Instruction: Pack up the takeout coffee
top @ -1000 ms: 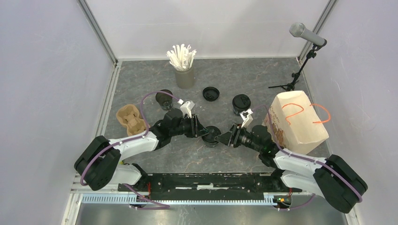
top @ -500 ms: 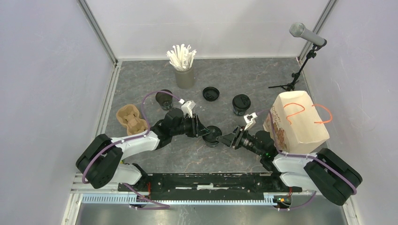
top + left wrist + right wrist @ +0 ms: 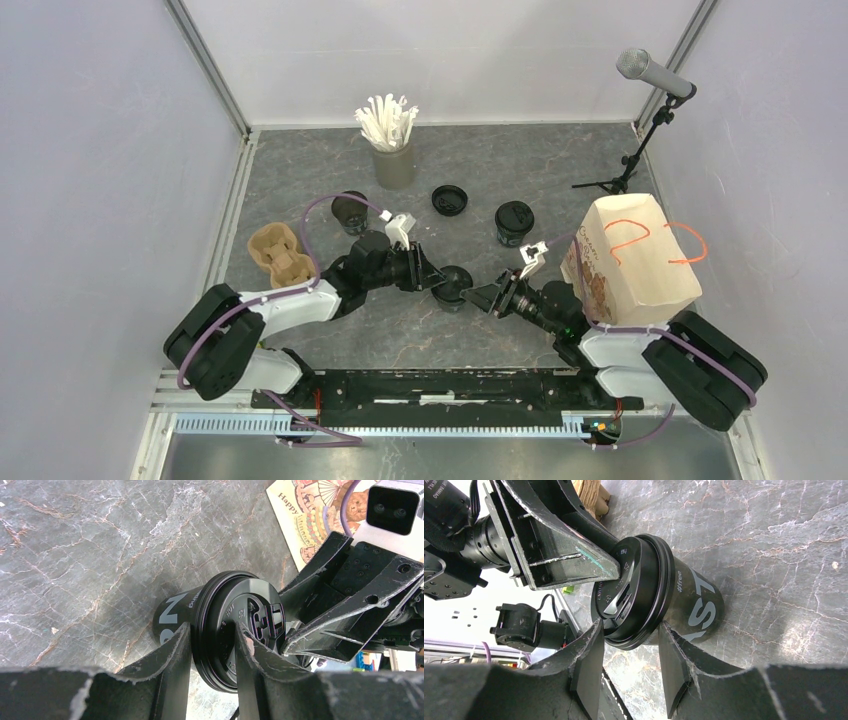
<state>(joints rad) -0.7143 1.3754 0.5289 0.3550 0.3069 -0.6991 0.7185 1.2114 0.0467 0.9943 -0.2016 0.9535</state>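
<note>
Black on black: from above, a lidded cup (image 3: 452, 289) stands upright on the grey stone table (image 3: 400, 335), a short way left of the white paper bag (image 3: 640, 262), with its long axis vertical. The left gripper (image 3: 437, 282) reaches it from the side away from the bag, the right gripper (image 3: 479, 294) from the bag's side. Both tips meet the cup's top edge, so neither arm is the nearer. The brown pulp carrier (image 3: 277, 252) lies well to the left of the bag, beyond the left arm.

From the left wrist, the cup fills the middle, with the bag's printed side behind it. The left fingers (image 3: 170, 655) are partly closed and pinch the rim of the lid (image 3: 234, 612): one lies against the cup wall under the rim, the other on the lid's top face. The right gripper comes in over the lid from the bag's direction.

From the right wrist, the rim sits between the right fingers (image 3: 586, 665), which stand about half open. One overlaps the lid's top and the other lies close to the wall below the rim; whether they press cannot be told.

The next move probably turns on that shared rim. Both grippers take it from opposite sides, across the cup's axis, so one would need to let go before the other lifts. The bag lies on the right arm's side.
</note>
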